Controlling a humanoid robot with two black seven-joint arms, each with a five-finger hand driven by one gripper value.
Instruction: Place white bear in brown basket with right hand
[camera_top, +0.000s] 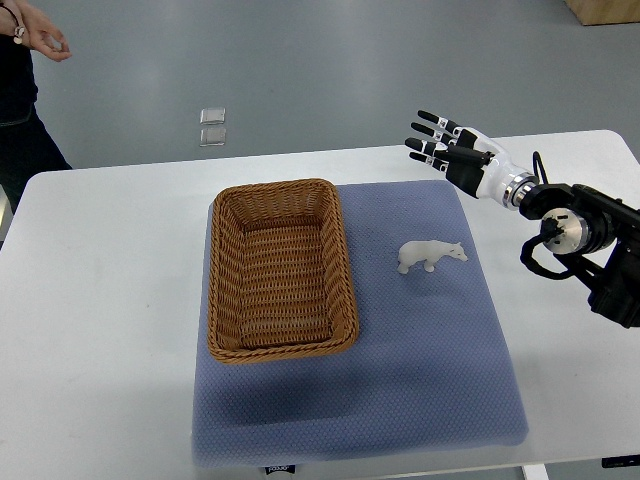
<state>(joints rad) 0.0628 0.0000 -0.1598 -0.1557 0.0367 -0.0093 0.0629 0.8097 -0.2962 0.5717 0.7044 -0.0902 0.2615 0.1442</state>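
The right hand (447, 150) hangs over the far right corner of the blue mat (420, 350), its fingers spread and straight, holding nothing, with its arm coming in from the right edge. The left hand is not in view.

At the far left, a person's hand (40, 35) shows in the top corner, off the table and well apart from the work. Next comes the white table (100, 300), with the mat laid across its middle. The brown basket (283, 345) sits on the left part of the mat, long side running away from the robot, and nothing lies inside it. To its right, the white bear (430, 255) stands on its feet on the mat, side-on, head toward the right, near the basket but not touching it. The right hand is beyond the bear and a little to its right, apart from it.

The task looks to be at its first step: the reach, with no grasp made. The next move probably calls for the hand to come down and toward the robot until the fingers straddle the bear's body, then close on it. The bear is small and smooth-looking, so a loose pinch might tip it over or let it slip
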